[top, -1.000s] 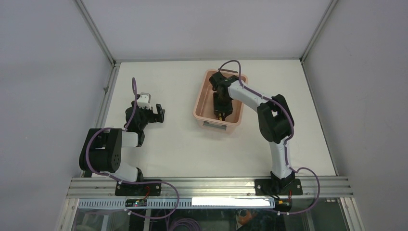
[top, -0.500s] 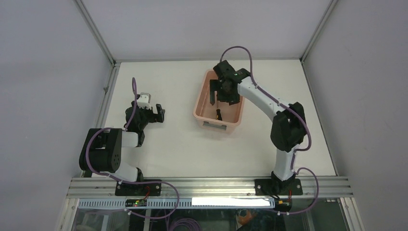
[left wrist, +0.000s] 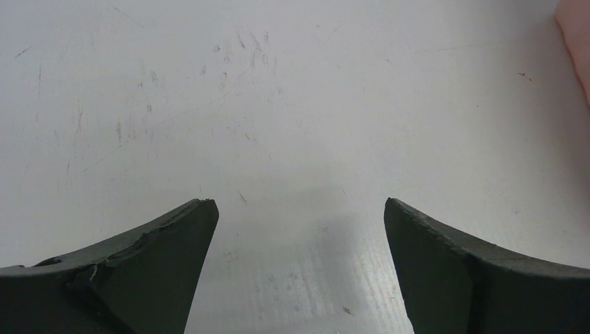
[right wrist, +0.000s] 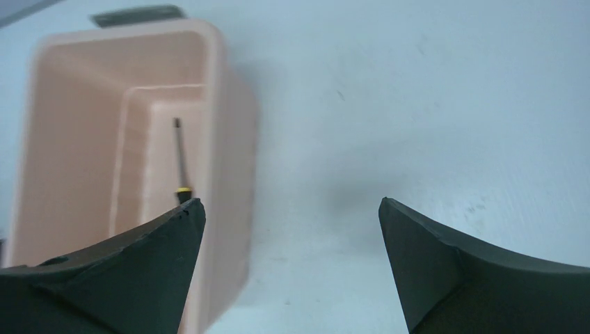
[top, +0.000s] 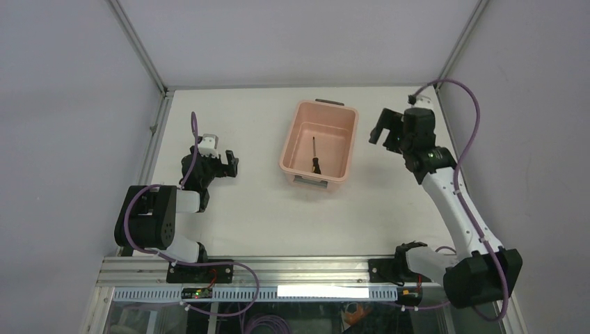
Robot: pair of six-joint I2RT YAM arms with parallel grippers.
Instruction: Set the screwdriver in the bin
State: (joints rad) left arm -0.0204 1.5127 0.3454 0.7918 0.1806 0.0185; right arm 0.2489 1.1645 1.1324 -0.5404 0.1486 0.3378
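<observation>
Right, screwdriver (top: 315, 157) lies flat on the floor of the bin (top: 289, 142) | slim dark shaft, yellow band, black handle | right gripper (right wrist: 289, 203) beside the bin, fingers spread | left gripper (left wrist: 299, 203) spread above the table (left wrist: 292, 90)

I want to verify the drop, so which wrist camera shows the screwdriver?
The right wrist camera: the screwdriver lies on the floor of the bin. The left camera sees table and a pink edge, no screwdriver.

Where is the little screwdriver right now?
In the top view, the screwdriver lies on the floor of the pink bin, toward the far middle of the table.
</observation>
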